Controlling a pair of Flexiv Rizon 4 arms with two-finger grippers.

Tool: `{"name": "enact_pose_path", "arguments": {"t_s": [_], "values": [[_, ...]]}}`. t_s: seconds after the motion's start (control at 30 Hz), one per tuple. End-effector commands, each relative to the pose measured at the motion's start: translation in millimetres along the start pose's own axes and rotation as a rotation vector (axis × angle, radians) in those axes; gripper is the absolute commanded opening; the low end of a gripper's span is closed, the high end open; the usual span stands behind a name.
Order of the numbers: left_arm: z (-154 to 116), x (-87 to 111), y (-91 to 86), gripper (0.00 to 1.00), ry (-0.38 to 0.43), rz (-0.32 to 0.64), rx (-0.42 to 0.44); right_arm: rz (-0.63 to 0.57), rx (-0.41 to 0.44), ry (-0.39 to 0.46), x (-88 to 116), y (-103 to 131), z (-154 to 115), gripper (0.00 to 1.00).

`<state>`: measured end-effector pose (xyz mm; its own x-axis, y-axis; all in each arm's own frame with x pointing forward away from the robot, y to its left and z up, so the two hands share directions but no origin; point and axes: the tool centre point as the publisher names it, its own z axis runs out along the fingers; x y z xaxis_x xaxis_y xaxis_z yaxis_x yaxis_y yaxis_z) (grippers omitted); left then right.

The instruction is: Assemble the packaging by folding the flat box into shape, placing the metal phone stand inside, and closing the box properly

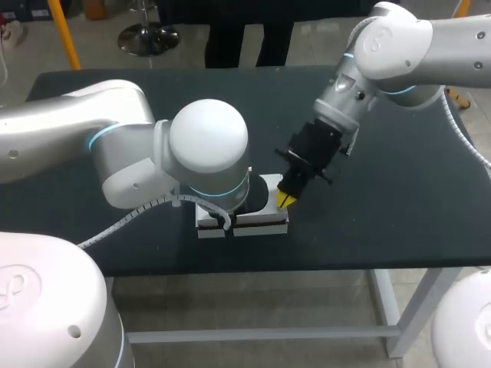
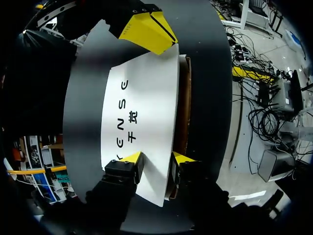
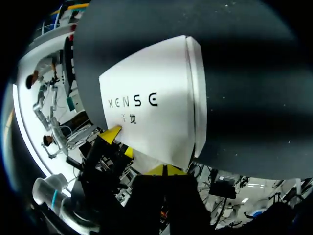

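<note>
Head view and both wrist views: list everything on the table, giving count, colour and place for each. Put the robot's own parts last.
table: one, black, under everything.
box: one, white with a brown inner edge, lying on the table near its front edge, between the two grippers.
phone stand: none visible in any view.
left arm: one, white, coming in from the left, above the box.
right arm: one, white, coming in from the right.
left gripper: one, black with yellow tips, at the box's left end.
right gripper: one, black, yellow tips together, at the box's opposite end.
</note>
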<state>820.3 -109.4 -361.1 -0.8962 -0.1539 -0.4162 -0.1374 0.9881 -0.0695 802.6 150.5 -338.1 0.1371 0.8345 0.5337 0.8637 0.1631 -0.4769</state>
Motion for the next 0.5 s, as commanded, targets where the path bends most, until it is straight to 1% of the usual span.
{"name": "enact_pose_path", "arguments": {"t_s": [0.03, 0.5], "values": [[-0.6, 1.1, -0.7, 0.4, -0.001, 0.0, -0.004, -0.003, -0.005, 0.005, -3.5, 1.5, 0.8, 0.0], [1.8, 0.9, -0.4, 0.41, 0.008, 0.0, -0.009, 0.0, 0.01, 0.006, -7.6, 8.1, 8.6, 0.0]]}}
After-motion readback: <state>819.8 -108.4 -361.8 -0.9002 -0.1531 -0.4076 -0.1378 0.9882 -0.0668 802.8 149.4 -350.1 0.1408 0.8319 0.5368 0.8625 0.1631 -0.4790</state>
